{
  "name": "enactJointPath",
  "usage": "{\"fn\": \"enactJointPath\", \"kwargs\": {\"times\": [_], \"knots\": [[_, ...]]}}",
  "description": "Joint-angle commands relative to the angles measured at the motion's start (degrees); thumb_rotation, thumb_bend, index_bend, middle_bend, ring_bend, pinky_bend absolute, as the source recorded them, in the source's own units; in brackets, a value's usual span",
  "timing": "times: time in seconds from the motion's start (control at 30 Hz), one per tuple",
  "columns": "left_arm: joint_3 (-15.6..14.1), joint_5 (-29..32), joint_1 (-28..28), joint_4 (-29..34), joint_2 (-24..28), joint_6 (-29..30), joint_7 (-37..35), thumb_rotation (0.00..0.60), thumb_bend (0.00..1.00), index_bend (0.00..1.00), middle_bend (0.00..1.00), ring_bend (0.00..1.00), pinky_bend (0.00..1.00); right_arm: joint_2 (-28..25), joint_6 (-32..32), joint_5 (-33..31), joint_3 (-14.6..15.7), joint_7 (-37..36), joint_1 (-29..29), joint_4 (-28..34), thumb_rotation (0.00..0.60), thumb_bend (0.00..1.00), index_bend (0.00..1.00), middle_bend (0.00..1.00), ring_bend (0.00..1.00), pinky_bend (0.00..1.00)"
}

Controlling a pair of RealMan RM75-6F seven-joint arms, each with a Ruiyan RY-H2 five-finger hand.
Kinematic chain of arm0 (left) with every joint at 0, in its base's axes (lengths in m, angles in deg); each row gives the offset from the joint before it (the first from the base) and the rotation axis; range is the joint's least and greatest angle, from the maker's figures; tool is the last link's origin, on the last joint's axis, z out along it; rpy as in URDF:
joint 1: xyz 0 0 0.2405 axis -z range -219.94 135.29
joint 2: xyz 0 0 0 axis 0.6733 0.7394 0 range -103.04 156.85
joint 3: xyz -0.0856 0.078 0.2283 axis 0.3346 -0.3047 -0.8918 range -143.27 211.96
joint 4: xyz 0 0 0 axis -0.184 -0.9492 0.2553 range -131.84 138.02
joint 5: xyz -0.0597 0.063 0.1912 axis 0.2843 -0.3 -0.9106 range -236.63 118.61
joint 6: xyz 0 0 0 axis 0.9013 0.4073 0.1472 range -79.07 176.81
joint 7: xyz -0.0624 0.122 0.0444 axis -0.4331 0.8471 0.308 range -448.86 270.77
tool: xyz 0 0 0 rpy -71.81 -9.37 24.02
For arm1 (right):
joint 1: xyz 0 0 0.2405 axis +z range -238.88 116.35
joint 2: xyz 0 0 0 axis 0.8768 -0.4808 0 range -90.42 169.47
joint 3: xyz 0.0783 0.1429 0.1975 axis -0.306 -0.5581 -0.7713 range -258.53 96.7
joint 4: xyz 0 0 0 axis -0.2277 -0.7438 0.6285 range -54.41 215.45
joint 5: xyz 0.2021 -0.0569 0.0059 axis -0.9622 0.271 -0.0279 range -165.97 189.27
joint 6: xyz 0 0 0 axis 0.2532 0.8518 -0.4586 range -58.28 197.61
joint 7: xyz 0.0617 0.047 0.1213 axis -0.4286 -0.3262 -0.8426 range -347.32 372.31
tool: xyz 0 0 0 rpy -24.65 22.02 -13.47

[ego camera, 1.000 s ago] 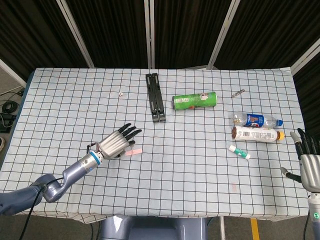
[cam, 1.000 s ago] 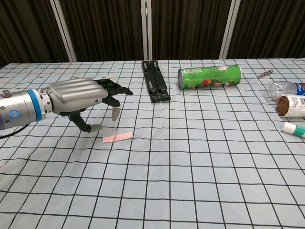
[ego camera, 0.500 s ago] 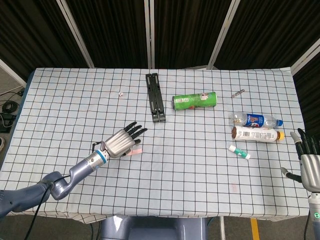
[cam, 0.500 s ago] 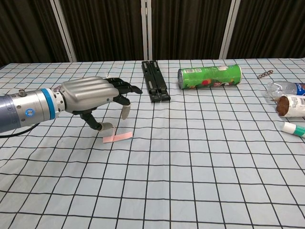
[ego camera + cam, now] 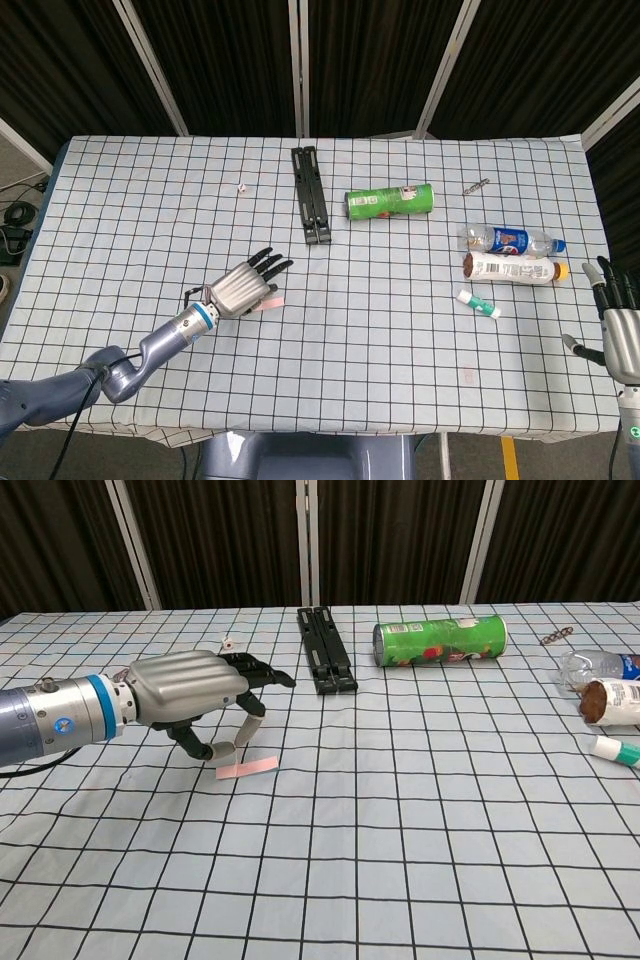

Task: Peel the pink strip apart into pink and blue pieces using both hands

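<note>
Lowered over the pink strip (image 5: 246, 768) on the checked tablecloth (image 5: 420, 810): left hand (image 5: 190, 690), palm down, thumb and 1 finger hooked toward the strip's left end, remaining fingers stretched forward. Dropped closer to the cloth than half a second ago, fingertips now touching the strip. Thumb and finger closed together on the strip's raised tab. Rest of the strip flat, unmoved over the last second, partly hidden under the hand in the head view (image 5: 270, 302). Parked at the table's far right edge, well apart from the strip: right hand (image 5: 618, 322), fingers spread, holding nothing, unchanged. Likely a pinch just closed, with the peel itself not begun and the right hand needed across the table before pink and blue pieces can separate.
</note>
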Motion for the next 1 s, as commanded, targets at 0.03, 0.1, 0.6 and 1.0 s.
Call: {"fn": "enactJointPath", "kwargs": {"times": [0.03,0.1,0.6,1.0], "knots": [[0.3,0.7,0.0,0.3,0.1,-0.2,0.3,0.600,0.46,0.60,0.00,0.00,0.00,0.0,0.0,0.1,0.0,0.0,0.0,0.0,0.600,0.00,0.00,0.00,0.00,0.00],[0.3,0.9,0.1,0.6,0.3,-0.4,0.7,0.600,0.47,0.60,0.00,0.00,0.00,0.0,0.0,0.1,0.0,0.0,0.0,0.0,0.600,0.00,0.00,0.00,0.00,0.00],[6.6,7.2,1.0,9.5,4.8,-0.1,3.0,0.600,0.56,0.90,0.00,0.00,0.00,0.3,-5.4,-0.9,-0.5,-0.7,2.9,3.4,0.600,0.00,0.05,0.00,0.00,0.00],[19.4,40.9,9.0,32.6,13.3,-6.3,25.1,0.600,0.56,0.91,0.00,0.00,0.00,3.1,-27.5,-13.5,-8.1,-8.8,17.7,11.9,0.600,0.00,0.23,0.00,0.00,0.00]]}}
